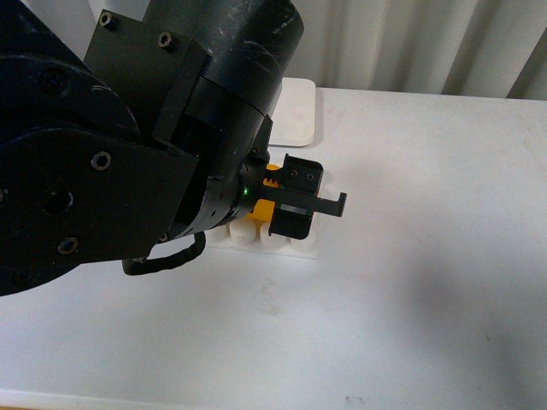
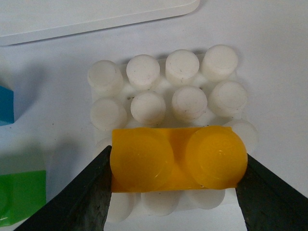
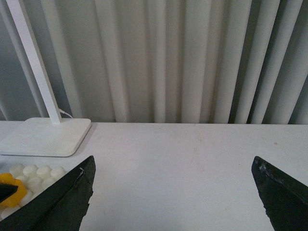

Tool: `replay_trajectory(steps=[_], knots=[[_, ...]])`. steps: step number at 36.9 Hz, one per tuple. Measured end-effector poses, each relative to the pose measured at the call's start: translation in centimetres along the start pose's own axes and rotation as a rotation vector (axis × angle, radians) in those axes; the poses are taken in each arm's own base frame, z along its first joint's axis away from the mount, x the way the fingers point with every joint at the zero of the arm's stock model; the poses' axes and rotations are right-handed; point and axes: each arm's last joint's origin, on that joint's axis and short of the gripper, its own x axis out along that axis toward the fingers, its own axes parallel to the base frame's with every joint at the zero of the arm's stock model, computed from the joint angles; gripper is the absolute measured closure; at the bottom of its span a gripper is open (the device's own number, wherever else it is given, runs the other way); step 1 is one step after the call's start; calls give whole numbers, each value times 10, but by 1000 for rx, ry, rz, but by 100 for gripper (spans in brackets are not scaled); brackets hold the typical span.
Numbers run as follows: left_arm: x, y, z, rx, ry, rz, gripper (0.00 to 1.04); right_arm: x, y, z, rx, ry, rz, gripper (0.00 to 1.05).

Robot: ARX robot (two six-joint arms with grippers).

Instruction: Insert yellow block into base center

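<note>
Two jaws of the left gripper [image 1: 295, 203] are clamping the yellow block [image 2: 175, 160] by its short ends, studs facing up, and are holding it over the base [image 2: 163, 86]. From the left wrist view the block is sitting across the middle columns of the stud grid. Two full rows of white studs are showing beyond it and one row is peeking out on the near side, so it seems to be lying slightly off the true centre. Whether its underside is already pressing onto the studs or is hovering just above them cannot be told.

The right gripper [image 3: 173, 163] is hanging wide open with nothing between its jaws, well apart from the work. A blue brick [image 2: 6, 106] and a green brick [image 2: 21, 197] are lying on the table beside the base, and the white stand [image 3: 43, 137] is resting behind it.

Judging by this, pickup and carrying are done. What is left is probably a small alignment, pressing the block down firmly, and then letting go.
</note>
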Motion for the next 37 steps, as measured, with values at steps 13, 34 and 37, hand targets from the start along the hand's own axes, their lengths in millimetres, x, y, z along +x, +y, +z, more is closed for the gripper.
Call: replay_trajectory(steps=[13, 34, 37], knots=[[5, -7, 4, -2, 4, -16, 39, 0, 0, 0, 0, 0, 0, 9], [14, -6, -2, -91, 36, -13, 40, 0, 0, 0, 0, 0, 0, 9], [15, -6, -4, -115, 42, -16, 40, 0, 0, 0, 0, 0, 0, 9]])
